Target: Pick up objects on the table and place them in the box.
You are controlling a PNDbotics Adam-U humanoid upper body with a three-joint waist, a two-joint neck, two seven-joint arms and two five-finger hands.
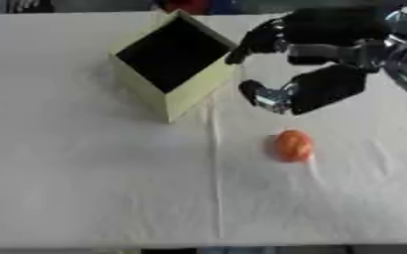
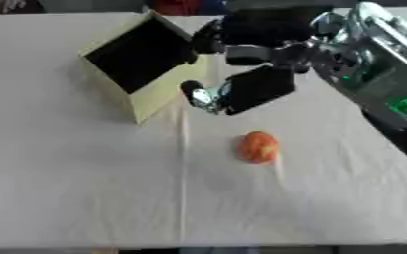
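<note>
Box (image 1: pixel 174 62): pale yellow-green, square, open-topped, standing at about 11 o'clock from the table's middle, one corner turned toward the near edge. Its inside is dark; no contents can be made out.
Orange object (image 1: pixel 291 145): small, rounded, orange with a lighter streak on its face; lies on the cloth at about 4 o'clock from the box, well apart from it, touching nothing.
Right hand (image 1: pixel 304 64): black with silver joints, entering from the upper right at about 1 o'clock; it hangs just beside the box's right wall and above the orange object, apart from both.
Right hand fingers (image 1: pixel 255 41): spread wide, upper fingers reaching toward the box's rim, the thumb (image 1: pixel 263 93) lower and set apart; nothing between them.
Left hand: shows in neither view.
Table (image 1: pixel 85 188): covered by a white cloth, with a raised crease (image 1: pixel 217 168) running from near the box's front corner toward 6 o'clock, passing left of the orange object.
Obstructions: none lie between the orange object and the box beyond the crease.
</note>
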